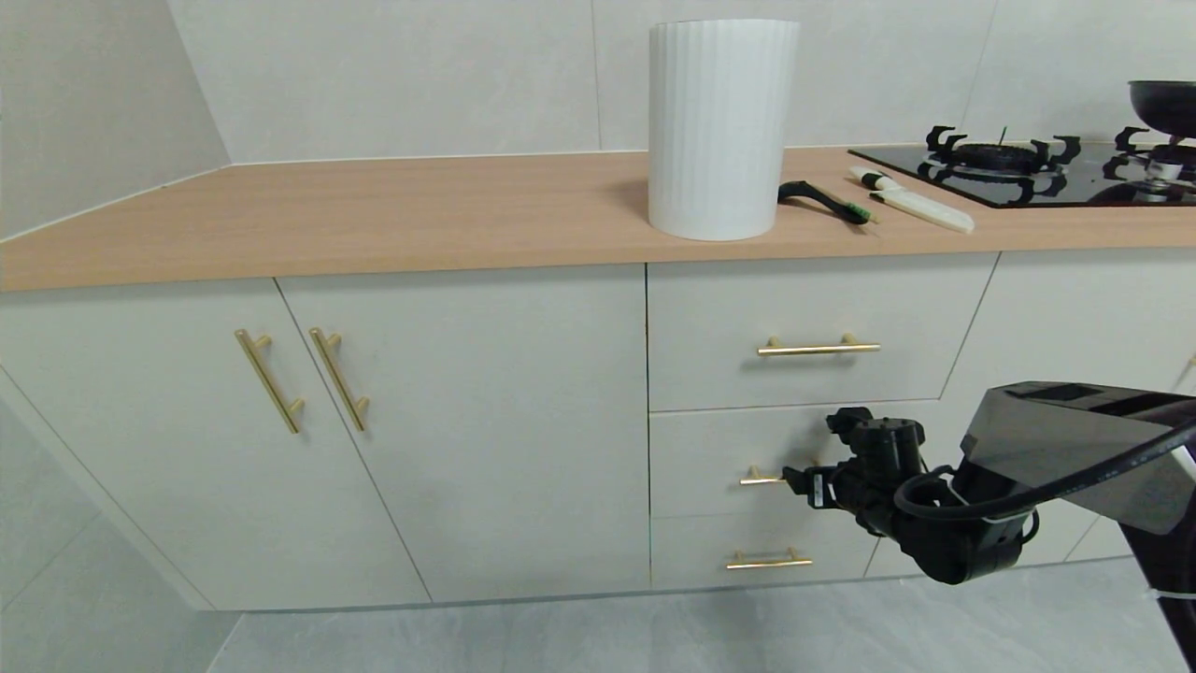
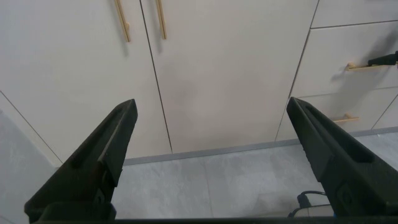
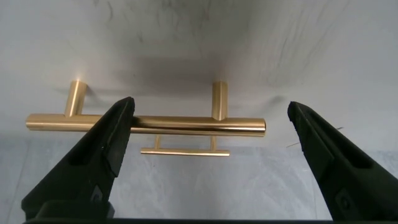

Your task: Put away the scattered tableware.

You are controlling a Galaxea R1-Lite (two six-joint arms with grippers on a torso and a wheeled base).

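At 4 o'clock, head view: right end effector spread at middle drawer handle, likely to pull drawer open for storage. Right wrist view adds: bar in gap between fingers, not pinched. Left end effector spread, holds nothing, faces cabinet doors. Knife and black-handled tool lie on table, 1 o'clock, beside white canister.
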